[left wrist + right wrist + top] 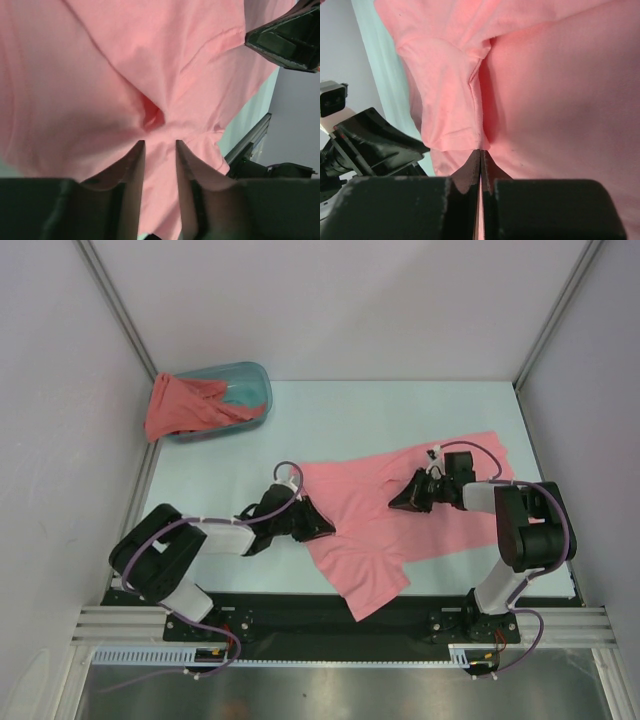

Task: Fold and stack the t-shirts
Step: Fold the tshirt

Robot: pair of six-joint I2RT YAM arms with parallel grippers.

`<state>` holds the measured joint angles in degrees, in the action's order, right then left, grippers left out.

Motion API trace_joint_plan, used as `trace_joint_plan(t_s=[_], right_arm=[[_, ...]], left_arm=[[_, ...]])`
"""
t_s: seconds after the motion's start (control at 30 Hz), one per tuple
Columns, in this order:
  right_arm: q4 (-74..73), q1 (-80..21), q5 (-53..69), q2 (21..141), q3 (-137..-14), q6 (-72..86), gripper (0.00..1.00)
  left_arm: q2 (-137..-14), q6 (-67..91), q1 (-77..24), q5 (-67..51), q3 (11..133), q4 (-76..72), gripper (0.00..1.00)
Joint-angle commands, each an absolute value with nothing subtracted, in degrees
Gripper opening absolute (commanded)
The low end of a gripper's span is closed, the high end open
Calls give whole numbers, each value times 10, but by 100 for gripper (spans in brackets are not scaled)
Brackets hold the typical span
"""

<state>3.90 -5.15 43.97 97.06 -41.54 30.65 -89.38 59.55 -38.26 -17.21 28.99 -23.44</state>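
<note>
Pink t-shirt [360, 502] lies pinched in the right pincer [481, 152]; left pincer [160, 145] stands narrowly parted over it.

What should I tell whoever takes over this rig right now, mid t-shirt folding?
Left gripper: fingers slightly apart over the light salmon-pink fabric t-shirt, apparently gripping nothing.
Right gripper: shut, pinching that shirt.
Pink shirt lies rumpled on the table; darker coral-red fabric t-shirt hangs over the teal translucent plastic tub, far left.
Done: no finished fold, no stack. Left: fold both, stack.
</note>
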Motion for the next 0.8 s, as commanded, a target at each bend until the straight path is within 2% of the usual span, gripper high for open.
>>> trace_joint_plan(t_s=[0.0, 0.1, 0.2, 0.27, 0.4, 0.57, 0.77], right_arm=[[2, -40, 446, 948, -430, 273, 5], [-61, -16, 425, 900, -441, 241, 13], [-117, -4, 374, 840, -465, 212, 22], [-143, -4, 339, 816, -481, 204, 28], [-128, -4, 343, 775, -496, 224, 32], [-101, -4, 359, 745, -485, 236, 33], [-98, -4, 374, 723, -458, 229, 33]], left_arm=[[-818, 559, -386, -143, 265, -214, 40], [-723, 499, -381, -86, 279, -109, 57], [-666, 422, -342, -32, 326, -5, 68], [-671, 367, -310, -31, 371, 51, 71], [-799, 304, -237, -68, 476, 94, 73], [-937, 242, -236, -51, 612, 128, 73], [-1032, 217, -232, -34, 678, 128, 70]])
